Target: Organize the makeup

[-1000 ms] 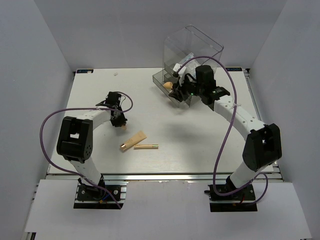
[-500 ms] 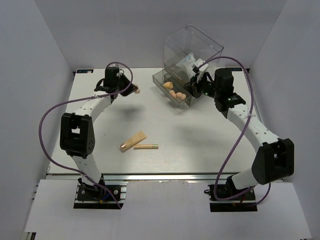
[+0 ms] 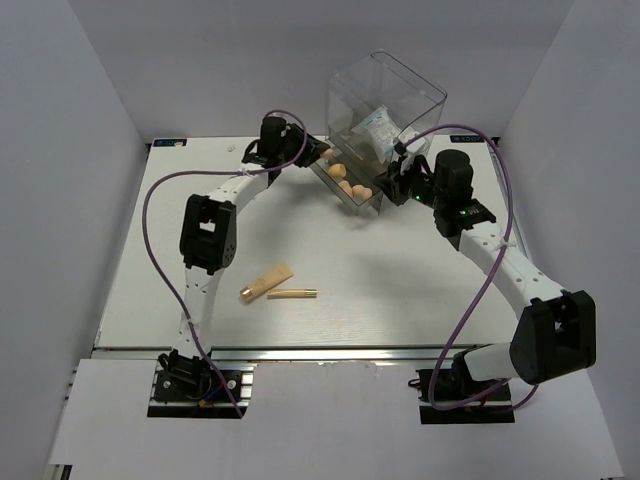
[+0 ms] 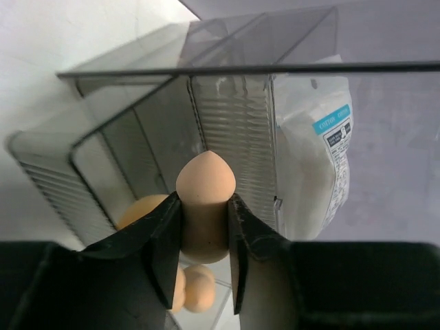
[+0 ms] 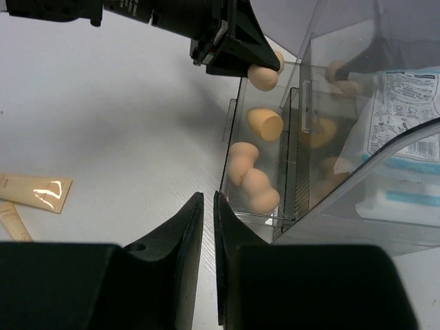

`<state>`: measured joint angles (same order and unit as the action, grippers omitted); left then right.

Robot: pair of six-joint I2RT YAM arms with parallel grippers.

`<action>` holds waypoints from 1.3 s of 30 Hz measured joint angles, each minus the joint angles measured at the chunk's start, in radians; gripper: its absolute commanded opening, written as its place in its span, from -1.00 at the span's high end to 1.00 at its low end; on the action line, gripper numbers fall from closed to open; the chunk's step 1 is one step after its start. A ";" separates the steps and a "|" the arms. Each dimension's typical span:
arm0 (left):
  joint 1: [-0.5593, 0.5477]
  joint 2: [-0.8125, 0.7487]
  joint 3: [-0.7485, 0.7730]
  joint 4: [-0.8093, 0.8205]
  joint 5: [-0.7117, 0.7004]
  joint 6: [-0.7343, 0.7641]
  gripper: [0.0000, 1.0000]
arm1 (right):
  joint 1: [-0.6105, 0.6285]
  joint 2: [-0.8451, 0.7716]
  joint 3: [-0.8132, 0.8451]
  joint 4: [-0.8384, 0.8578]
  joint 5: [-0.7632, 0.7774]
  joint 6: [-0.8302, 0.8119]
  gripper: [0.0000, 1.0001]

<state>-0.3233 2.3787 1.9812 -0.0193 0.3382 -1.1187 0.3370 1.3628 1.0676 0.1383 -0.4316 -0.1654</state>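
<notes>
My left gripper (image 3: 318, 155) is opening to let go of a peach sponge (image 4: 205, 206) just above the far end of the pulled-out drawer (image 5: 232, 148); the sponge also shows in the right wrist view (image 5: 263, 75). Three peach sponges (image 3: 350, 186) lie in that drawer. My right gripper (image 5: 207, 206) is shut and empty, high beside the drawer's front end, and shows in the top view (image 3: 392, 185). The beige tube (image 3: 266, 282) and the gold stick (image 3: 292, 293) lie on the table near the front. White blue-printed packets (image 4: 320, 158) sit inside the clear box.
The tall clear drawer box (image 3: 400, 95) stands at the back right of the white table (image 3: 180, 220), its lower drawer pulled out toward the left front. Grey walls close in the table on three sides.
My left gripper has carried the sponge from the left middle of the table up and right to the drawer. My right gripper has drawn back to the right from the drawer.
</notes>
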 measured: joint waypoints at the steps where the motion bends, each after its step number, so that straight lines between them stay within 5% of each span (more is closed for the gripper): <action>1: -0.011 0.013 0.015 -0.003 -0.002 -0.014 0.05 | -0.003 0.000 0.000 0.000 0.002 0.001 0.67; 4: -0.029 0.019 0.021 -0.007 -0.003 -0.023 -0.16 | -0.006 -0.001 -0.001 0.000 0.003 0.002 0.67; 15: -0.034 0.015 0.063 -0.042 -0.036 -0.003 -0.29 | -0.009 -0.001 -0.002 -0.008 -0.046 -0.006 0.56; 22: -0.018 -0.026 0.029 -0.053 -0.049 0.037 0.31 | -0.010 0.004 -0.002 -0.036 -0.074 -0.055 0.46; 25: 0.002 -0.115 -0.078 -0.034 -0.028 0.057 0.38 | -0.010 0.034 0.018 -0.088 -0.125 -0.127 0.49; 29: 0.054 -0.291 -0.269 -0.005 -0.014 0.113 0.06 | -0.001 0.143 0.118 -0.227 -0.175 -0.260 0.99; 34: 0.121 -0.512 -0.458 -0.018 -0.031 0.223 -0.47 | 0.026 0.292 0.260 -0.395 -0.174 -0.432 1.00; 39: 0.151 -0.706 -0.703 -0.008 -0.035 0.274 -0.62 | 0.164 0.391 0.349 -0.493 -0.046 -0.581 0.93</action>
<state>-0.1726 1.6730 1.2778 -0.0273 0.3035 -0.8448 0.5011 1.7538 1.4166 -0.3546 -0.4778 -0.7467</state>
